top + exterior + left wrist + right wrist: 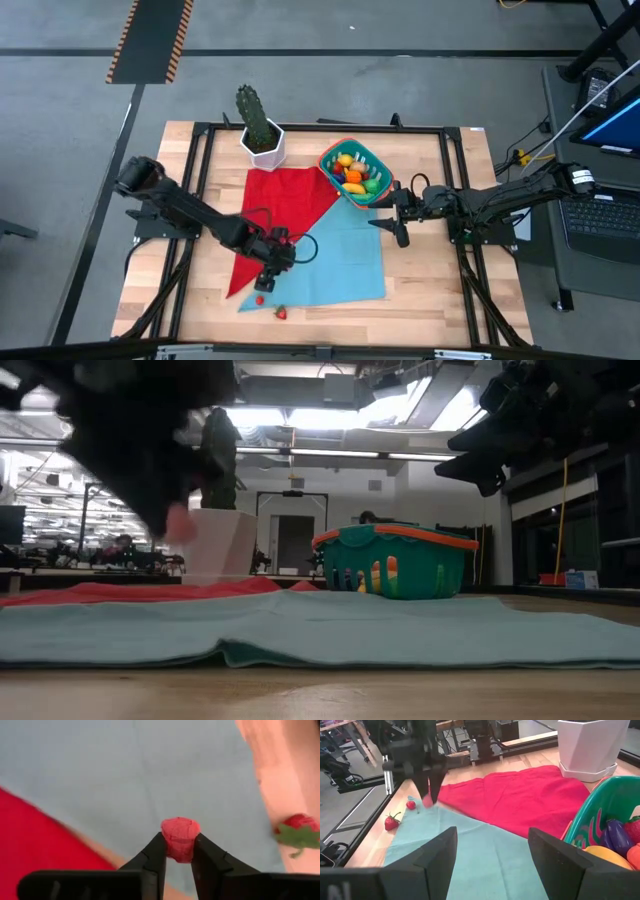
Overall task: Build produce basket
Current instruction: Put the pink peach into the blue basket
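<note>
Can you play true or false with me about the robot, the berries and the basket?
1. The left gripper holds a pink-red berry in its jaws. True.
2. The basket has nothing in it. False: it holds produce.
3. A strawberry lies on the bare wood near the blue cloth. True.
4. The right gripper is squeezing the eggplant. False: its jaws are open and hold nothing; the eggplant sits in the basket.
5. The cactus pot stands inside the basket. False: it stands beside it.

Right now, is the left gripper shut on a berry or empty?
Shut on one. In the left wrist view the left gripper pinches a small red berry between its fingertips, above the teal cloth.
</note>
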{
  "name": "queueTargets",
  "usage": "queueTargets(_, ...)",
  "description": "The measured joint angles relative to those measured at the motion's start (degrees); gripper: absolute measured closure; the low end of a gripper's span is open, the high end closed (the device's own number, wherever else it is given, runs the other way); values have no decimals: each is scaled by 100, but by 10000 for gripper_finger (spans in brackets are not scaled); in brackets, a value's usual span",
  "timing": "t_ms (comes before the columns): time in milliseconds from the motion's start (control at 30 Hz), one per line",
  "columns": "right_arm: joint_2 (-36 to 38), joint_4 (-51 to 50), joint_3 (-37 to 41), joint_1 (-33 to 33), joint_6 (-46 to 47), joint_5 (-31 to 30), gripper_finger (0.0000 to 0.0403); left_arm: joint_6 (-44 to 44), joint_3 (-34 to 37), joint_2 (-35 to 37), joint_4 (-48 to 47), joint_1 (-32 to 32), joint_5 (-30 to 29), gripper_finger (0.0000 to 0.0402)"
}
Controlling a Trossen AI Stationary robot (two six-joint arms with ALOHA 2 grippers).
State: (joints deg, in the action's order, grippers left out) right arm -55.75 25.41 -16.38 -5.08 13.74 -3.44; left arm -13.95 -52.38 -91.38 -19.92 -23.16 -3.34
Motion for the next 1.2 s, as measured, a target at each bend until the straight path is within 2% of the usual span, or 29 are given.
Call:
queueTargets(167,0,-21,2,-76,241,-3,157,172,2,776,-462,-24,-629,332)
queueTargets(367,-2,57,2,-294,393,0,157,99,3,1755,-1500,-22,-1380,350)
queueTargets(500,-2,119,2,-450,314,4,157,-166,279,2422,-1632,-24,-1672,346)
queueTargets(600,-2,129,2,-501,106,4,157,-296,729,2941,-1385,-26,-1849,344)
queueTargets(733,-2,138,2,-503,147,2,157,-300,1578,3632,-341,-26,-1875,355)
queueTargets(900,-147,143,2,-503,499,2,157,309,2790,4222,1872,-3,-1784,355)
queueTargets(1067,-671,429,2,-497,452,2,157,558,3658,4356,3705,175,-1649,353)
queueTargets(1200,-1192,1060,2,-496,271,0,157,555,3957,4354,4276,364,-1452,359)
